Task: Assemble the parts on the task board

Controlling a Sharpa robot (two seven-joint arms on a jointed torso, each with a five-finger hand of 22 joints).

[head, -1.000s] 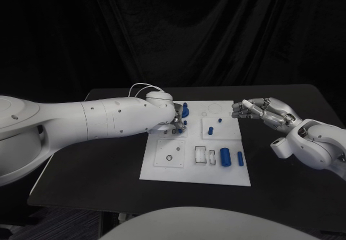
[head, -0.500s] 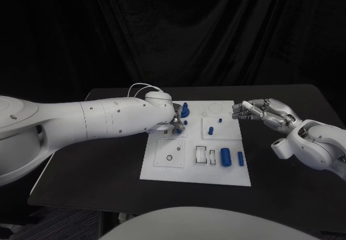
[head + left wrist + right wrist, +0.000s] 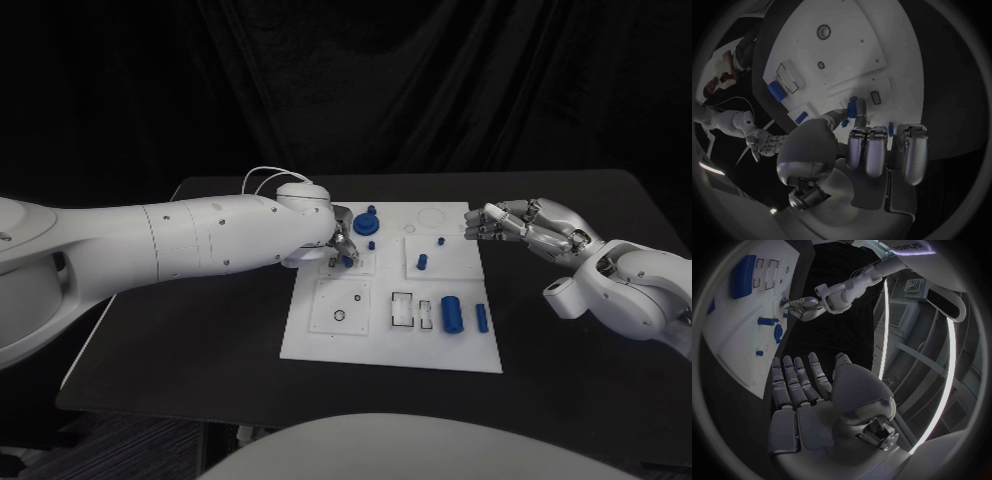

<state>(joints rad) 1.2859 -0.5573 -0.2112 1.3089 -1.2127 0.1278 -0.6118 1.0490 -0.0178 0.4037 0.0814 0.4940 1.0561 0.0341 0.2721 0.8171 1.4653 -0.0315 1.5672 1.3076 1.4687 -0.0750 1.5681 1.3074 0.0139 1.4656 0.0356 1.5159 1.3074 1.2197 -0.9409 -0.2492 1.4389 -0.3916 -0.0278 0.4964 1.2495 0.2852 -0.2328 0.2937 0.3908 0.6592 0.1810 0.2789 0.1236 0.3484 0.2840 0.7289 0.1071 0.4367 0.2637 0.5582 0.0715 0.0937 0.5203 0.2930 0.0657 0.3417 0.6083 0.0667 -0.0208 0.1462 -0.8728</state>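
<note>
The white task board [image 3: 387, 335] lies mid-table. My left hand [image 3: 336, 243] hovers over the board's far left corner, and its thumb and a finger pinch a small blue peg [image 3: 852, 107] just above the board [image 3: 848, 45]. A blue round knob [image 3: 369, 221] stands beside that hand. My right hand [image 3: 521, 223] hangs off the board's far right edge with its fingers [image 3: 795, 377] apart and nothing in them. A blue cylinder [image 3: 450, 313] and a thin blue bar [image 3: 480, 318] lie at the near right, and a short blue peg [image 3: 421, 262] stands mid-board.
The board has white rectangular slots [image 3: 411, 311] and a small ring hole [image 3: 339, 316] in its near half. Bare black table [image 3: 188, 330] stretches left and right of the board. From the right wrist view the left hand [image 3: 804, 307] shows over the board [image 3: 748, 340].
My left hand has drawn slightly left and back with the peg, uncovering more of the blue knob. The right hand has stayed put.
</note>
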